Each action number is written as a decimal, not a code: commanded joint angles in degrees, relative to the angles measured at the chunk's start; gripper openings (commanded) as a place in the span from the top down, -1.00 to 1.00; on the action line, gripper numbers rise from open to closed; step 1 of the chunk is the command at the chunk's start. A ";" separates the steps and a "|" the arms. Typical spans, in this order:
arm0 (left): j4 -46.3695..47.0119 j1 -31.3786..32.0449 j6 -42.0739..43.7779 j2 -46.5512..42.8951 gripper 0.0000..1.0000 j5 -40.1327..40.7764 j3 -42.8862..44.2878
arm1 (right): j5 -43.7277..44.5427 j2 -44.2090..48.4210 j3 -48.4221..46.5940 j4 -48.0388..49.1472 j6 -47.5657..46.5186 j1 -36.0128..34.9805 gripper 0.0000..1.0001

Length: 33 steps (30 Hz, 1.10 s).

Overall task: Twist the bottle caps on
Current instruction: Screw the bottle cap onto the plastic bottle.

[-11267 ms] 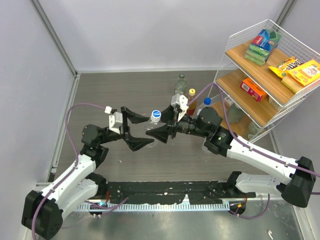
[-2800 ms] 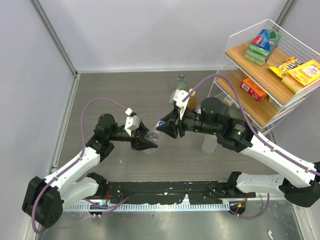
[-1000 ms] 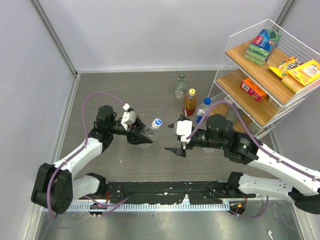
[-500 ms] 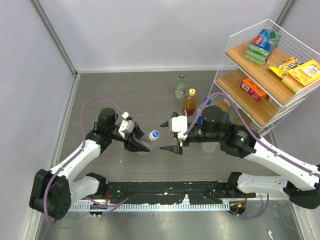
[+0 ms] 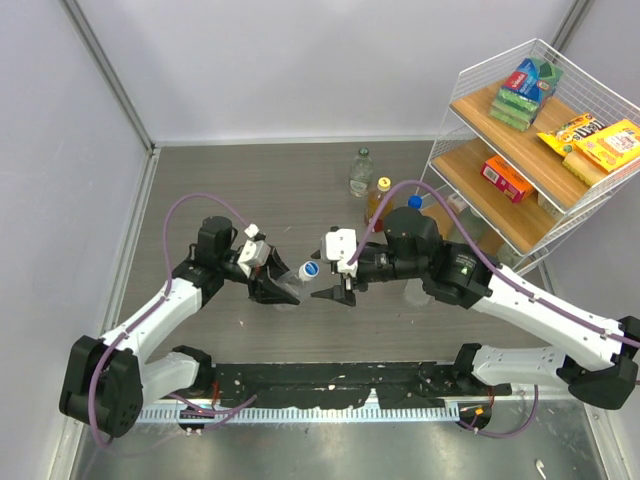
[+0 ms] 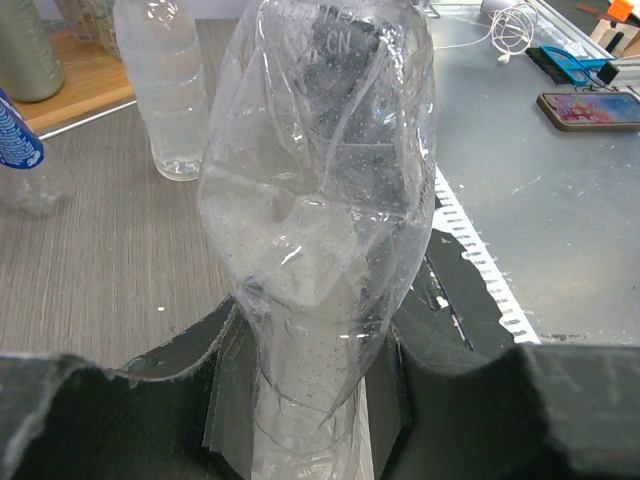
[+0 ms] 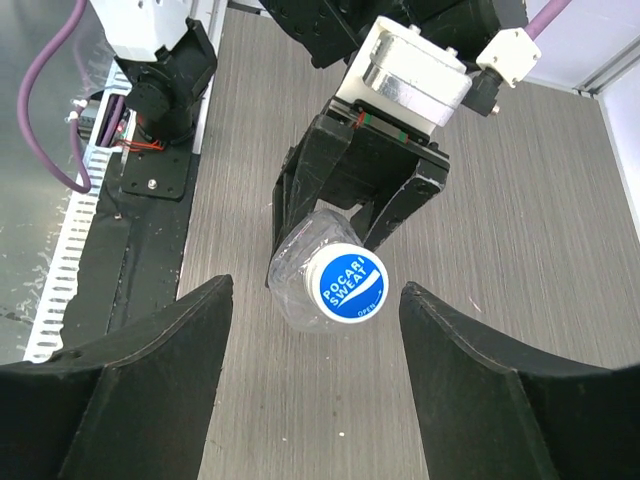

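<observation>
A clear crumpled bottle [image 5: 290, 282] with a white cap with a blue middle [image 5: 311, 269] is tilted toward the right arm. My left gripper [image 5: 276, 286] is shut on its body. In the left wrist view the bottle [image 6: 320, 200] fills the gap between the jaws of that gripper [image 6: 310, 395]. My right gripper [image 5: 336, 291] stands open just right of the cap. In the right wrist view the cap [image 7: 352, 282] faces the camera, ahead of and between the spread jaws of the right gripper [image 7: 315, 375], which do not touch it.
Further back stand a clear bottle [image 5: 361, 172], an amber bottle with a yellow cap [image 5: 378, 201] and a blue-capped bottle [image 5: 413, 204] half hidden by the right arm. A wire shelf rack [image 5: 470, 80] with boxed snacks fills the right side.
My right gripper has moved left up to the cap and its jaws have narrowed a little. The left gripper has lowered the bottle slightly and then held still.
</observation>
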State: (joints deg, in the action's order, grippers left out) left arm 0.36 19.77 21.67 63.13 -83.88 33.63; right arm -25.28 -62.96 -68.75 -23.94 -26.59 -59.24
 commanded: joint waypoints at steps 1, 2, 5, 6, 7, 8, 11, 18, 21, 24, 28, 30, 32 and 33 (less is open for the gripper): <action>-0.01 -0.08 1.18 -0.91 1.00 -1.91 2.06 | -1.97 -0.06 -2.97 1.88 0.92 -0.08 -0.42; -0.10 -0.08 1.27 -1.08 1.00 -1.82 2.06 | -1.88 -0.06 -3.23 1.62 0.84 -0.08 -0.42; -0.18 0.00 1.18 -1.17 1.00 -1.38 2.14 | -0.65 -0.58 -3.41 1.01 0.57 -0.08 -0.39; -0.18 -0.08 1.18 -1.26 1.00 -1.46 2.14 | -0.65 -0.76 -3.41 1.00 0.66 -0.08 -0.39; -0.18 -0.08 1.27 -1.43 1.00 -1.47 2.14 | -0.65 -1.02 -3.58 0.83 0.66 -0.08 -0.38; -0.18 -0.08 1.27 -1.52 1.00 -1.47 2.06 | -0.82 -1.20 -3.67 0.83 0.75 -0.08 -0.36; -0.18 -0.08 1.44 -1.87 1.00 -1.55 1.97 | -0.91 -2.16 -4.64 0.13 0.84 -0.08 -0.33; -0.18 -0.08 1.44 -2.22 1.00 -1.12 1.97 | -1.09 -3.49 -5.61 -0.31 1.54 -0.08 -0.13; -0.19 -0.08 1.62 -2.14 1.00 -0.76 1.97 | -1.44 -3.31 -5.61 -0.49 1.98 -0.08 -0.01; -0.18 -0.08 1.62 -2.14 1.00 -0.59 2.23 | -1.44 -3.31 -5.52 -0.75 2.16 -0.08 0.28; -0.18 0.18 -1.36 -3.10 1.00 2.04 3.54 | -0.21 -3.75 -5.25 -1.81 3.47 -0.08 0.46; -0.18 0.71 -3.12 -4.94 1.00 6.51 4.16 | 0.93 -3.75 -4.73 -1.90 4.61 -0.08 0.49; -0.18 2.63 -4.00 -7.57 1.00 14.14 4.69 | 2.77 -3.57 -3.94 -0.94 6.54 0.00 0.52; -0.18 3.77 -4.70 -9.33 1.00 18.09 4.69 | 4.34 -3.66 -3.76 -0.75 8.81 -0.08 0.57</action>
State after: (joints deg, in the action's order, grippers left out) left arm -1.13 20.84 21.06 59.53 -78.91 34.06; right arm -23.49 -66.63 -71.88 -25.23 -23.51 -58.85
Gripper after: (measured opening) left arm 0.417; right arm 0.398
